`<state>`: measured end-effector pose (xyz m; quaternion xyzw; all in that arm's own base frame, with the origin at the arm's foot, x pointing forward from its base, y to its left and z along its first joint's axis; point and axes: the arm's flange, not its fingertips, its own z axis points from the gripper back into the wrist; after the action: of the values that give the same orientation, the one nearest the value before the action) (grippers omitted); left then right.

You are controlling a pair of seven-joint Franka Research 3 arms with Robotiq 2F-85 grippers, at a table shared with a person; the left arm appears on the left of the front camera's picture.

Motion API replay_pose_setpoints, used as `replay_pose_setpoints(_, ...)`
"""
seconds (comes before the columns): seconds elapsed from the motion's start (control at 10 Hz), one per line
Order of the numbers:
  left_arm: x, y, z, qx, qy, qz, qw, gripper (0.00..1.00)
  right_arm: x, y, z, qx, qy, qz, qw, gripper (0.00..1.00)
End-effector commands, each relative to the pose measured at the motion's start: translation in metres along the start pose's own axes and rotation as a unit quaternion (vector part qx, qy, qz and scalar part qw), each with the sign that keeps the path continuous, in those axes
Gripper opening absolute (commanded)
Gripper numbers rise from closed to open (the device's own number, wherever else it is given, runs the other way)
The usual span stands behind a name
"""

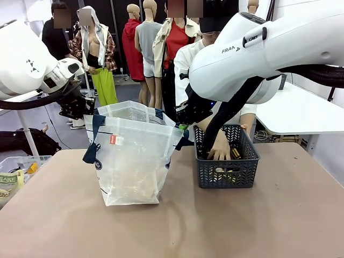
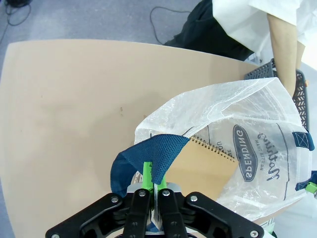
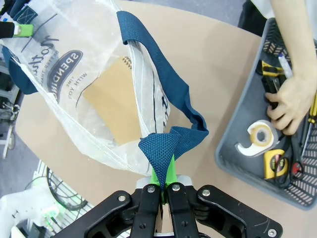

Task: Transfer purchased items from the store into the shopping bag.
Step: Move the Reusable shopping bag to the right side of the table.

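Note:
The clear plastic shopping bag (image 1: 131, 156) stands open mid-table, with a brown spiral notebook (image 2: 203, 168) lying inside it. My left gripper (image 2: 151, 183) is shut on the bag's navy strap handle (image 2: 148, 158) at its left rim (image 1: 86, 110). My right gripper (image 3: 163, 176) is shut on the opposite navy handle (image 3: 171, 141), at the bag's right rim (image 1: 181, 126). Slim yellow and white pen-like items (image 3: 285, 64) lie in the dark grey basket (image 1: 226, 172) to the right of the bag. A person's hand (image 3: 292, 99) reaches in among them.
The basket also holds a roll of tape (image 3: 257, 136) and a yellow tape measure (image 3: 275, 163). A clear bin (image 1: 16, 172) with small packs sits at the table's left edge. Bare tabletop (image 1: 172, 231) lies in front of the bag.

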<state>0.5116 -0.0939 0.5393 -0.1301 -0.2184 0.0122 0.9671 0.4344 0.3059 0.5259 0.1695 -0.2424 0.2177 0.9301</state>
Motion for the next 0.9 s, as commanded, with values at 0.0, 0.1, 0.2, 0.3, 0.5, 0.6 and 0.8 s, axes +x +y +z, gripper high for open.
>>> replay_pose_setpoints(0.0,0.002,0.0032,0.0015,0.001,-0.003,0.002,1.0,0.0,0.0,-0.001,0.0001,0.0,0.0,-0.001,1.0,0.0)
replay_pose_setpoints(0.1,0.002,0.0032,0.0015,0.001,-0.003,0.002,1.0,0.0,0.0,-0.001,0.0001,0.0,0.0,-0.001,1.0,0.0)
replay_pose_setpoints(0.2,0.002,0.0032,0.0015,0.001,-0.003,0.002,1.0,0.0,0.0,-0.001,0.0001,0.0,0.0,-0.001,1.0,0.0)
replay_pose_setpoints(0.3,0.002,0.0032,0.0015,0.001,-0.003,0.002,1.0,0.0,0.0,-0.001,0.0001,0.0,0.0,-0.001,1.0,0.0)
replay_pose_setpoints(0.5,0.002,0.0032,0.0015,0.001,-0.003,0.002,1.0,0.0,0.0,-0.001,0.0001,0.0,0.0,-0.001,1.0,0.0)
replay_pose_setpoints(0.6,0.002,0.0032,0.0015,0.001,-0.003,0.002,1.0,0.0,0.0,-0.001,0.0001,0.0,0.0,-0.001,1.0,0.0)
replay_pose_setpoints(0.8,0.002,0.0032,0.0015,0.001,-0.003,0.002,1.0,0.0,0.0,-0.001,0.0001,0.0,0.0,-0.001,1.0,0.0)
